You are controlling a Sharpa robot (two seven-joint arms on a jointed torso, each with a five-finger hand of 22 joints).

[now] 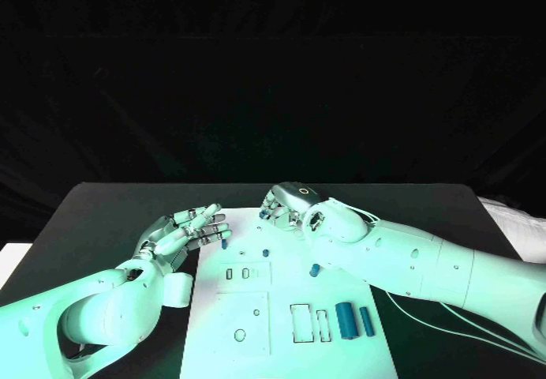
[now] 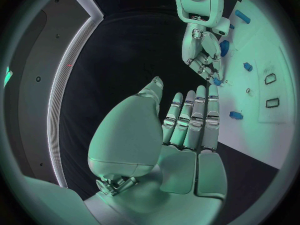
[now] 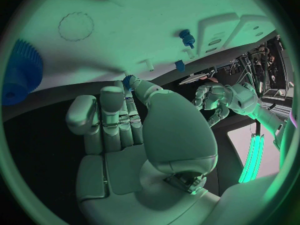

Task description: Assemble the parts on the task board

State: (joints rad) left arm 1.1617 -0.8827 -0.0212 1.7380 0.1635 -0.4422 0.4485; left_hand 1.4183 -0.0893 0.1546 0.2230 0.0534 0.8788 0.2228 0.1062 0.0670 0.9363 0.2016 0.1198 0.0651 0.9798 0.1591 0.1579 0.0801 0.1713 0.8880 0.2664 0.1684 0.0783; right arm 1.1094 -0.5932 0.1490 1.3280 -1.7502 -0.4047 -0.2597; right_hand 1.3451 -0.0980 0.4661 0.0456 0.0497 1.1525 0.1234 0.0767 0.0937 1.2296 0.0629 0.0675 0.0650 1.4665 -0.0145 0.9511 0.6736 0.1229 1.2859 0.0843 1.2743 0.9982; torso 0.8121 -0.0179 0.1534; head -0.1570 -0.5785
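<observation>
The white task board [image 1: 273, 332] lies in the middle of the table. At its far end my right hand [image 1: 298, 207] pinches a small blue part [image 1: 265, 212] between thumb and fingertip; the same part shows at the fingertips [image 3: 129, 80] in the right wrist view. My left hand [image 1: 182, 233] hovers at the board's left edge with fingers straight and spread [image 2: 187, 125], holding nothing. A blue peg [image 1: 224, 245] stands just past its fingertips. More blue pegs [image 1: 265, 253] [image 1: 316, 270] stand mid-board. Two blue cylinders [image 1: 345, 320] [image 1: 366, 320] lie near the board's front right.
Rectangular slots [image 1: 301, 324] and small holes [image 1: 240, 335] mark the board's near half. A blue gear [image 3: 22, 77] sits on the board close to my right hand. Black table [image 1: 102, 213] surrounds the board on both sides.
</observation>
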